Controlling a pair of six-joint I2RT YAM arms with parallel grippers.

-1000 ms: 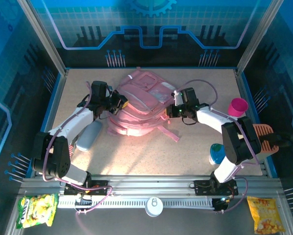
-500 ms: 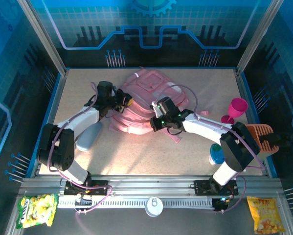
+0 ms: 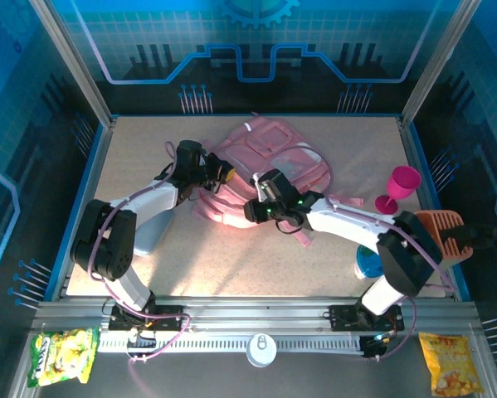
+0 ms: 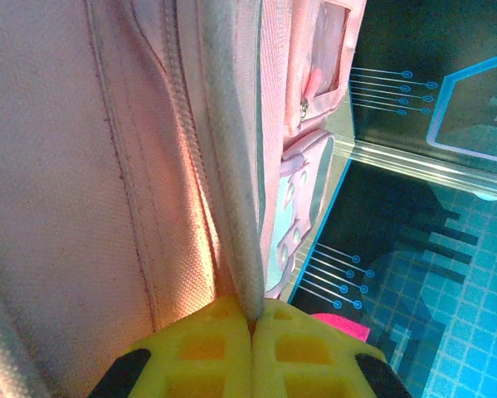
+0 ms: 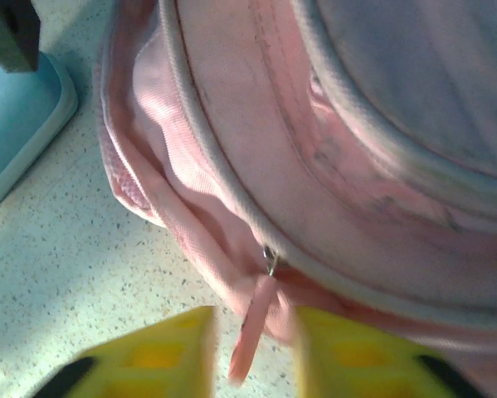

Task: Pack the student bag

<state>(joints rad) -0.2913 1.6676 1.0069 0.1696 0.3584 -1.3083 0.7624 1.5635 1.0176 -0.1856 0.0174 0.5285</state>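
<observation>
The student bag [image 3: 273, 162], pink with pale trim, lies at the middle of the table. My left gripper [image 3: 225, 174] is at the bag's left side, and in the left wrist view its yellow fingers [image 4: 207, 348] are shut on a pale piping cord [image 4: 236, 207] of the bag. My right gripper [image 3: 252, 211] is at the bag's near-left edge. Its jaws stand apart in the right wrist view [image 5: 252, 356], and a pink zip pull [image 5: 255, 327] hangs loose between them from its slider [image 5: 270, 261], touching neither finger.
A grey-blue pouch [image 3: 153, 228] lies left of the bag, under the left arm. A magenta goblet cup [image 3: 401, 184] stands at the right, an orange rack [image 3: 447, 236] and a blue round thing [image 3: 368, 261] near it. Snack packets [image 3: 61, 355] [image 3: 451, 361] lie off the table's front.
My right arm swept left from the bag's right side to its near-left edge and its jaws came apart off the zip pull. The bag shifted right; my left gripper followed, still shut.
</observation>
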